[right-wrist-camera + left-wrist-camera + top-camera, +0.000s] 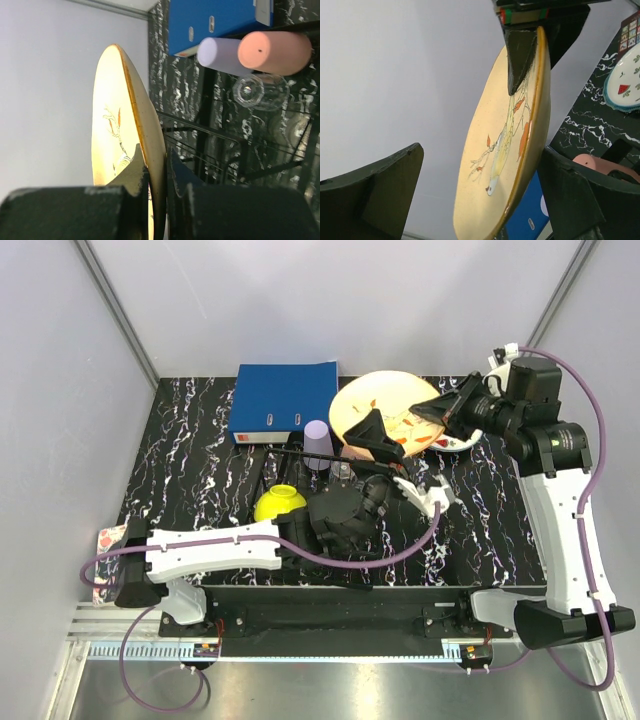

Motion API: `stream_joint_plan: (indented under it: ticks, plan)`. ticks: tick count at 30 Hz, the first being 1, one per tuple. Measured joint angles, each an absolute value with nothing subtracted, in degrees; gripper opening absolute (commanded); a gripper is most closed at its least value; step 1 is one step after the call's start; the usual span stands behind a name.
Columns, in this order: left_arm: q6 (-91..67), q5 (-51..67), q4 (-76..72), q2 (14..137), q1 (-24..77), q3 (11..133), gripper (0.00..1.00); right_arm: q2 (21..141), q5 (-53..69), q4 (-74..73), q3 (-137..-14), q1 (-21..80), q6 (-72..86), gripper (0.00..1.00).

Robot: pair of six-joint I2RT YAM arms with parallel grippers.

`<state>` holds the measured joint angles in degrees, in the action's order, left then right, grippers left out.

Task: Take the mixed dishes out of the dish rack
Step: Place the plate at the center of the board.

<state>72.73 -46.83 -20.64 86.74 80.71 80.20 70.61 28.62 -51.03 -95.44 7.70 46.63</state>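
Grips the peach plate (380,400) by its rim with the right gripper (154,161), jaws pinched tight, one finger on each face. Holds it roughly flat, face up, raised over the far right corner of the dish rack (202,120). Spreads the left gripper (481,155) wide around the plate's edge, one finger to either side. At the rack's far end: lilac cup (318,440), salmon cup (275,50), clear glass (260,91). At its near left: yellow bowl (280,502). Just right of the rack: watermelon plate (625,80).
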Motion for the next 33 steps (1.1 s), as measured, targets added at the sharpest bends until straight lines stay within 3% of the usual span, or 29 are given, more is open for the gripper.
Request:
stream_joint_plan:
  ticks: [11,17,26,33]
  plan:
    - [59.66,-53.89,-18.81,79.90,73.47,85.38,0.99,81.78,28.47,-47.31,-109.19,-2.33,50.48,0.00]
    - [42.00,-60.18,-11.46,71.77,69.76,87.79,0.99,91.24,22.04,-44.64,-113.14,-9.19,50.68,0.00]
    - [17.85,-59.09,6.33,61.01,69.41,83.42,0.99,92.25,14.00,-36.91,-99.35,-11.60,48.25,0.00]
    - [10.57,-57.10,12.03,56.86,69.38,78.15,0.99,95.66,12.43,-27.70,-87.31,-11.79,47.13,0.00]
